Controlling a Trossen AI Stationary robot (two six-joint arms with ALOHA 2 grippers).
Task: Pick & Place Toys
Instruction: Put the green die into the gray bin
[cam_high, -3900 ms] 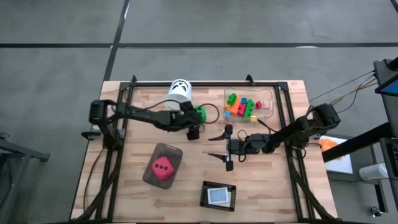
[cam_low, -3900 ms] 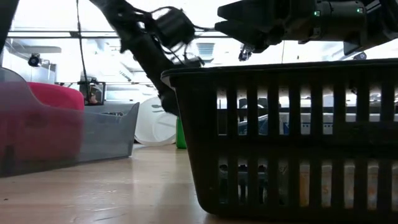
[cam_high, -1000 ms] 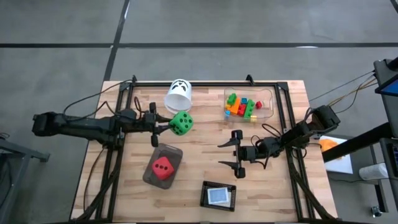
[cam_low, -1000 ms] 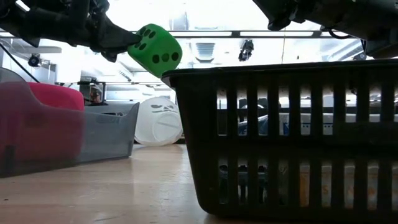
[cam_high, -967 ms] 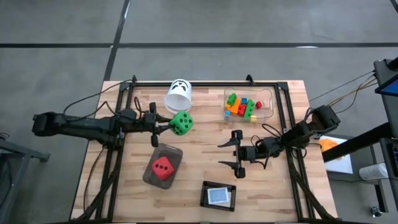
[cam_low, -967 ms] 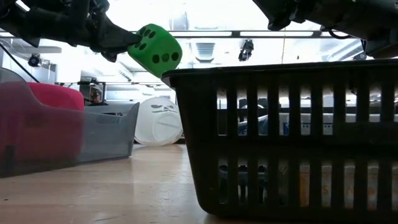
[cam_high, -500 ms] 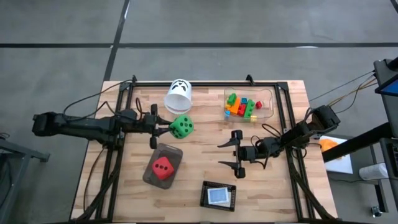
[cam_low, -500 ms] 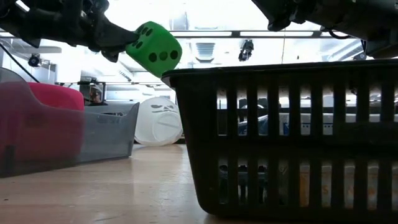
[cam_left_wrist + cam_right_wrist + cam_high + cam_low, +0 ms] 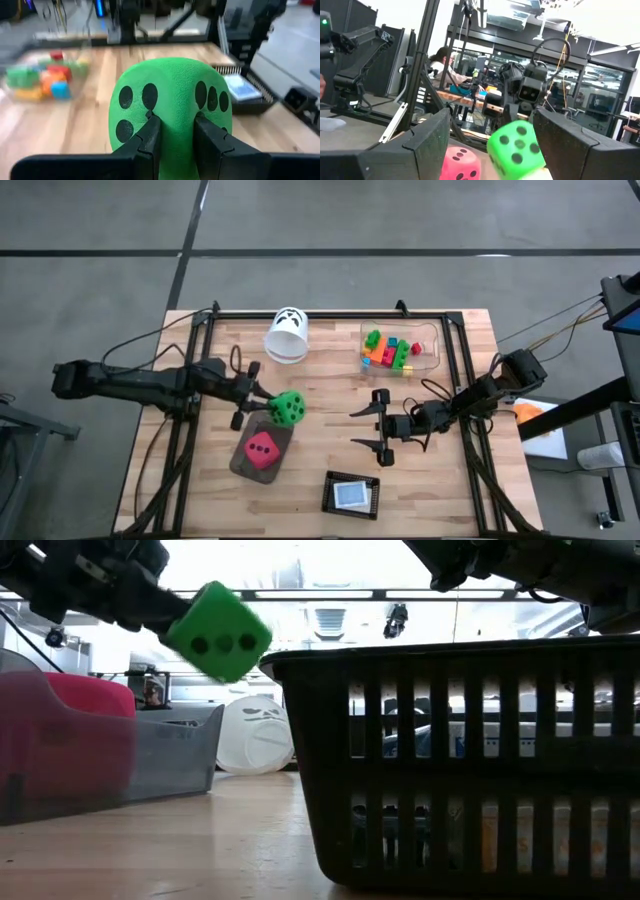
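A green die (image 9: 288,408) with black dots hangs in the air over the far end of the grey tray (image 9: 243,461), and my left gripper (image 9: 266,404) is shut on it. The low view shows the green die (image 9: 218,632) well above the table. A pink-red die (image 9: 262,450) lies in the tray. Small bright bricks (image 9: 388,351) lie in the clear box (image 9: 430,340) at the far right. My right gripper (image 9: 379,426) stands open above the middle of the table, empty; the right wrist view shows both dice (image 9: 516,147) between its fingers, far off. My left gripper pinches the green die's side facing the arm (image 9: 172,107) between its two fingers (image 9: 150,137). The soft face is dented in between them. The fingers come from the table's left, slanting a little downward. The die hangs clear of the tray and the table.
A white cup (image 9: 288,335) lies on its side at the far edge. A black slatted basket (image 9: 351,494) holding a card stands near the front edge and fills the low view (image 9: 450,770). A black frame (image 9: 330,314) runs round the table.
My left gripper has swung toward the table's near edge after shutting on the green die. The die has gone with it from beside the white cup to above the tray's far end, rising and turning. My right arm has kept still.
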